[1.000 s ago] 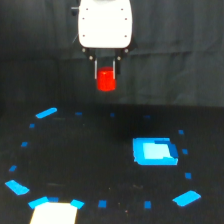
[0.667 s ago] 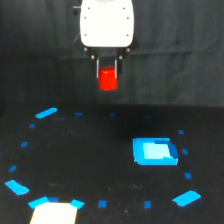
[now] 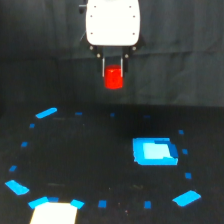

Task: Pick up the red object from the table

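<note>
Since a second ago little has shifted: the red object (image 3: 114, 77) hangs at much the same height in the picture, perhaps a touch higher, and has moved a little to the right with the arm's white housing, and the blue marks below lie where they lay.

Now the red object sits between the two thin dark fingers (image 3: 103, 67) of the claw (image 3: 113, 75), which are closed against its left and right sides so that it is held clear of the surface (image 3: 90, 165), seen against the dark curtain (image 3: 40, 60) at the far side of the scene. Its top looks slightly brighter than its body, and its lower end reaches just below the fingertips. Above the claw is the white housing (image 3: 112, 22) of the arm, at the top centre of the view.

Down on the black surface, a larger blue square patch (image 3: 155, 151) lies to the right of and nearer than the held object, well apart from it. Small blue tape marks (image 3: 46, 113) dot the surface in a rough ring: one elongated mark at the far left, others along the left edge, the near edge and the right. At the near left edge a bright white patch (image 3: 54, 212) shows, with blue at its upper corners.
</note>
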You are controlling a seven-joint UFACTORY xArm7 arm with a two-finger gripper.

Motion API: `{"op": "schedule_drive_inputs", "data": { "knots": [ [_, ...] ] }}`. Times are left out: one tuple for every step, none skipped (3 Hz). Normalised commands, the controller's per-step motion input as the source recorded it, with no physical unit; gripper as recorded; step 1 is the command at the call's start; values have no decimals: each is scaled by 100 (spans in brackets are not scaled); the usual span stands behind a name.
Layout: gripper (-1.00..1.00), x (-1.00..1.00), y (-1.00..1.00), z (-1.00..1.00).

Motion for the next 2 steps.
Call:
{"op": "schedule_drive_inputs", "data": {
  "knots": [
    [-100,-15,-7,26],
    [-100,18,28,81]
  ]
}}
